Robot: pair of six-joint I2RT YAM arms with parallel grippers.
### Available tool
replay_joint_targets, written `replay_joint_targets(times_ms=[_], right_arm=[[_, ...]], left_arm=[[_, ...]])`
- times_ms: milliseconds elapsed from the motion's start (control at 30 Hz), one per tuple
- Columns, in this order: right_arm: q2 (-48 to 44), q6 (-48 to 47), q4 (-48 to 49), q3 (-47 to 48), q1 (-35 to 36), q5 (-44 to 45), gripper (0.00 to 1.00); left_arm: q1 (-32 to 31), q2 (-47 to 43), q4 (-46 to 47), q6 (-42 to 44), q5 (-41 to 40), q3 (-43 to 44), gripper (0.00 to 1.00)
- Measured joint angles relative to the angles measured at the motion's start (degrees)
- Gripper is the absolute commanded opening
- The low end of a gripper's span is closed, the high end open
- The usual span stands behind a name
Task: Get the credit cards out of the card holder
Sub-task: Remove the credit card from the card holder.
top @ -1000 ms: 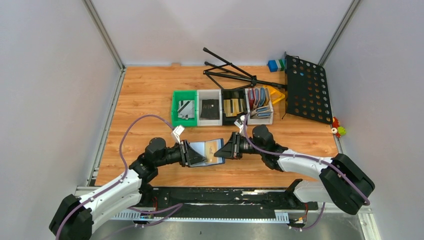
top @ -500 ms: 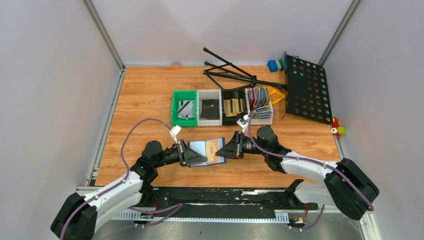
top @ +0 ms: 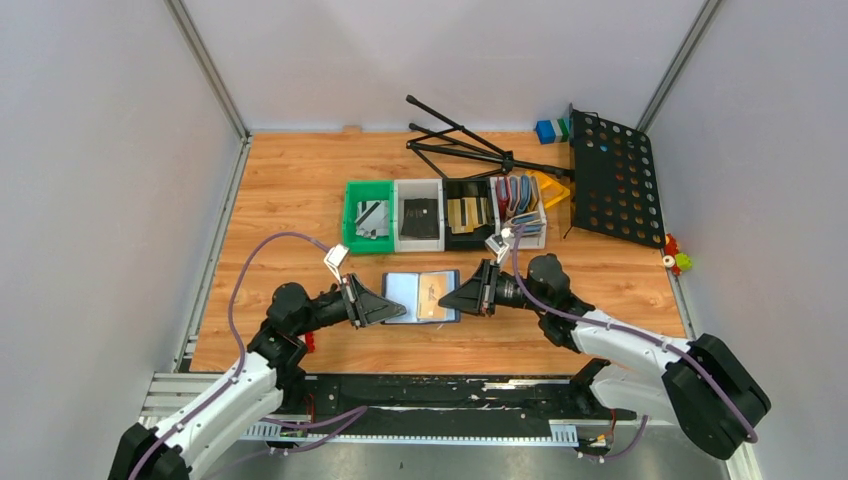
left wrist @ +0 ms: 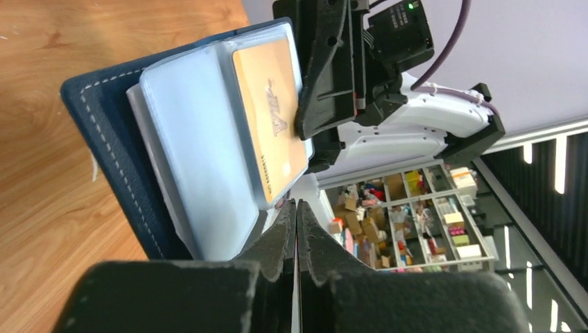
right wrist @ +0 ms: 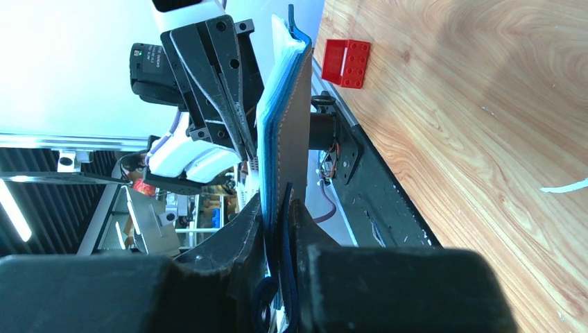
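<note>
**Work surface.** The table (top: 290,190) is a wood-grain board enclosed by plain pale walls (top: 100,200), with metal frame posts at the rear corners. A row of four bins (top: 420,183) stands across the rear centre. A folded black music stand (top: 610,180) lies at the far right. A red brick (right wrist: 347,61) lies on the wood near the front edge.

**Card holder.** The card holder (top: 421,297) is open at front centre, between the two grippers, with its pale pocketed inside facing up. A tan-gold card (left wrist: 267,125) sits in the pocket on the side nearer the right gripper. From the overhead view it is not clear whether the holder rests on the board or is lifted off it.

**Left gripper.** The left gripper (left wrist: 297,208) lies just beside the holder's near-left corner. Its fingers are pressed together with nothing visible between them.

**Right gripper.** The right gripper (right wrist: 277,208) is clamped on the holder's right edge, one finger on either face of the cover.
</note>
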Motion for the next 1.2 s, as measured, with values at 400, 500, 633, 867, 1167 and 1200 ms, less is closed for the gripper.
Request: replay_joint_targets(times_ms=[400, 500, 633, 867, 1167, 1200], right_arm=[[-4.7, 0.55, -1.31, -0.52, -2.03, 0.07, 0.0], [-5.31, 0.55, -1.42, -0.52, -2.14, 0.24, 0.0], [-5.86, 0.52, -1.68, -0.52, -2.29, 0.5, 0.0], [-5.27, 0.83, -1.62, -0.52, -2.36, 0.31, 0.0], [-2.73, 1.31, -1.16, -0.04, -1.14, -0.33, 0.0], [-2.49, 1.38, -1.14, 0.13, -0.9, -0.35, 0.0]], left_arm=[[0.24, -9.05, -34.64, 16.85, -7.5, 9.51, 0.72], [0.24, -9.2, -40.96, 19.52, -9.88, 10.1, 0.8], [0.24, -8.63, -45.53, 21.88, -11.69, 11.43, 0.99], [0.22, -7.61, -27.41, 14.12, -6.95, 4.35, 1.0], [0.13, -2.05, -19.89, 14.05, -5.16, 8.35, 0.95], [0.09, -1.36, -18.88, 14.03, -5.07, 8.39, 0.94]])
